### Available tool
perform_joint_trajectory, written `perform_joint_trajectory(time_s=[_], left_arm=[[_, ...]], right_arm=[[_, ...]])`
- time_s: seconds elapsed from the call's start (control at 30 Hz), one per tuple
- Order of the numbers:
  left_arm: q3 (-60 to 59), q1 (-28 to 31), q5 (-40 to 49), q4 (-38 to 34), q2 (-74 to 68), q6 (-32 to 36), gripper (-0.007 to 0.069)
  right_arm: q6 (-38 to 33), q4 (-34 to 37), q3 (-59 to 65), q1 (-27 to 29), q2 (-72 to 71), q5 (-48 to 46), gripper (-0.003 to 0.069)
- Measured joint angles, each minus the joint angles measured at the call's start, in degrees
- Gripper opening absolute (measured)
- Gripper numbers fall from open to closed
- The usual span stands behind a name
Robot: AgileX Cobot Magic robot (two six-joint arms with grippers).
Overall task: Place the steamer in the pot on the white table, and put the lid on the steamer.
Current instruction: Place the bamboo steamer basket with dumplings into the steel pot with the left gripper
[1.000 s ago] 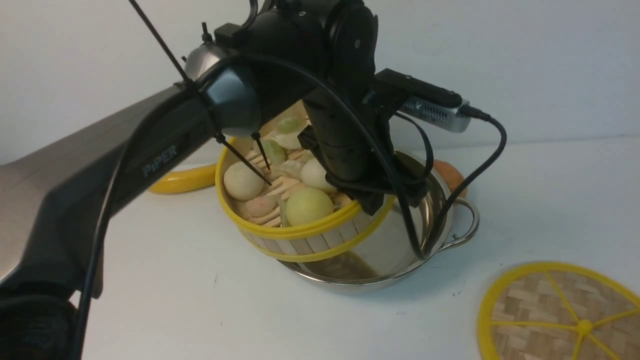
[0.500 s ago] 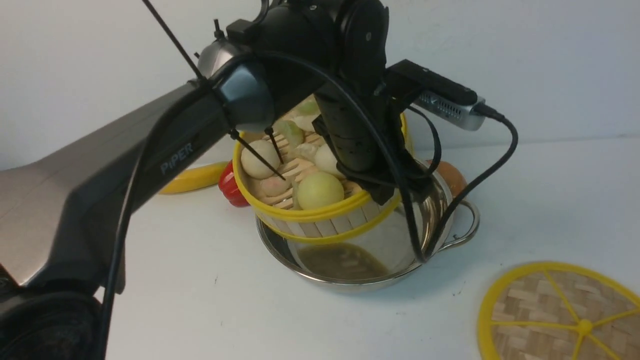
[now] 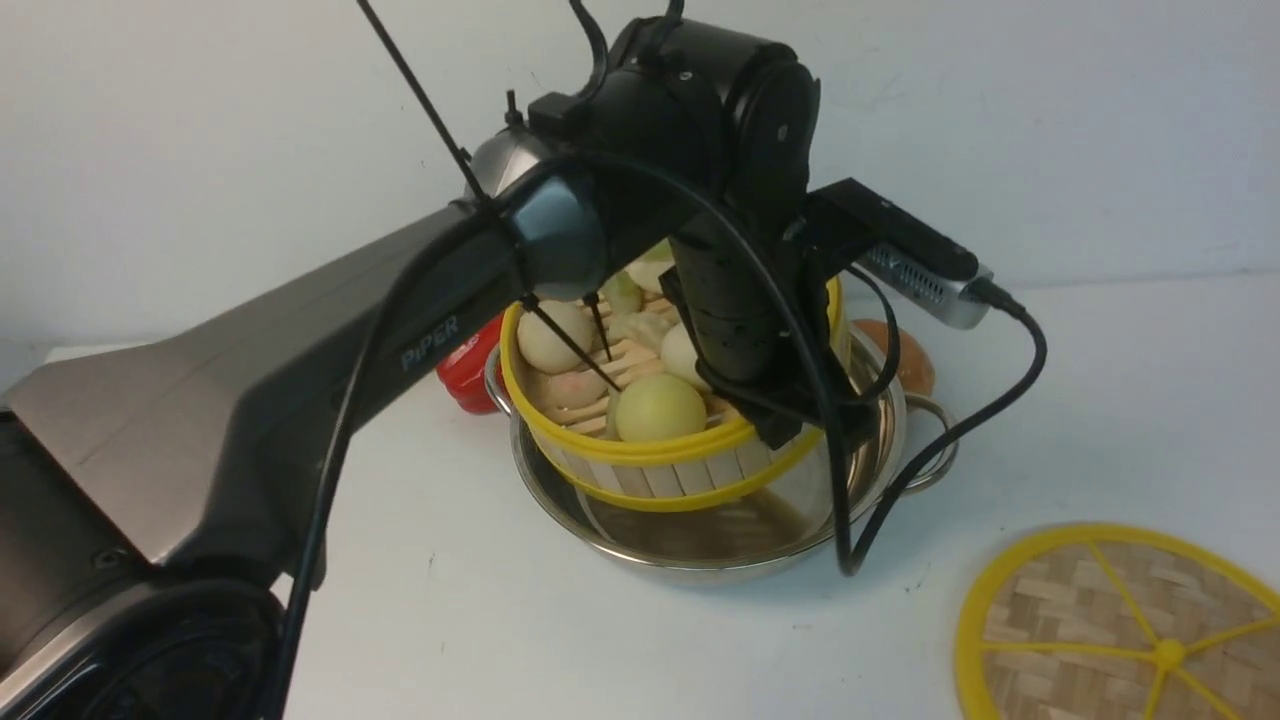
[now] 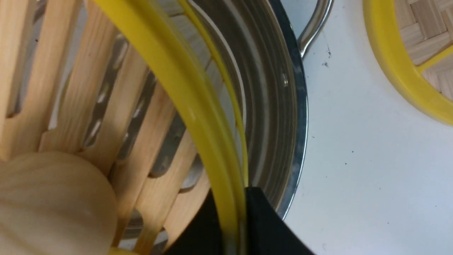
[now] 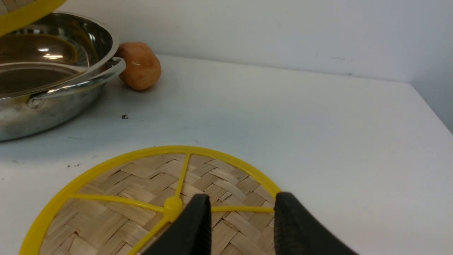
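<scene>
Woven bamboo disc, the lid (image 3: 1120, 640), lies flat on the white table (image 3: 1100, 400) at the near right corner, partly cut off by the picture's edge. The right gripper (image 5: 240, 226) hangs over the lid's rim nearest that corner. Its jaws are spread and hold nothing. Whether its fingers (image 5: 193, 230) touch the weave cannot be told.

Toward the middle of the bench stands the pot (image 3: 700, 560), well apart from the lid. One wire handle (image 3: 935, 450) faces the right edge. Dark specks mark the bare surface between pot and lid.

The steamer (image 3: 650, 470) sits over the pot's mouth, tilted, with its low side toward the near edge. In the right wrist view its yellow rim shows above the pot's rim. Whether its base touches the pot's floor cannot be told. Several pale round buns (image 3: 660, 405) rest on its slatted floor.

The left arm (image 3: 300, 330) reaches in from the near left corner. The left gripper (image 3: 790, 420) is clenched on the steamer's wall on the side facing the right edge. In the left wrist view, one finger is inside the yellow rim and one outside.

Beyond the pot, toward the far edge, a red item (image 3: 465, 370) lies beside it on the left. An orange-brown item (image 3: 905, 355) lies just beside it on the right. A plain pale wall (image 3: 1050, 130) closes the far edge.
</scene>
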State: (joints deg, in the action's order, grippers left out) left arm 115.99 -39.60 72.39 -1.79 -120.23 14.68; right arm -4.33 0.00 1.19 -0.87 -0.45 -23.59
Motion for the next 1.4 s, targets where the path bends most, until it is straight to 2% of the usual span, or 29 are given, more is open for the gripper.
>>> perform_joint_trajectory(time_s=[0.9, 1.4], left_arm=[[0.0, -0.2, -0.5, 1.0, -5.8, 6.2, 0.0031], [0.0, -0.6, -0.6, 2.6, -8.4, 6.6, 0.0031]], right_arm=[[0.0, 0.0, 0.0, 0.0, 0.0, 0.0, 0.0241], [0.0, 0.0, 0.0, 0.0, 0.0, 0.0, 0.0241]])
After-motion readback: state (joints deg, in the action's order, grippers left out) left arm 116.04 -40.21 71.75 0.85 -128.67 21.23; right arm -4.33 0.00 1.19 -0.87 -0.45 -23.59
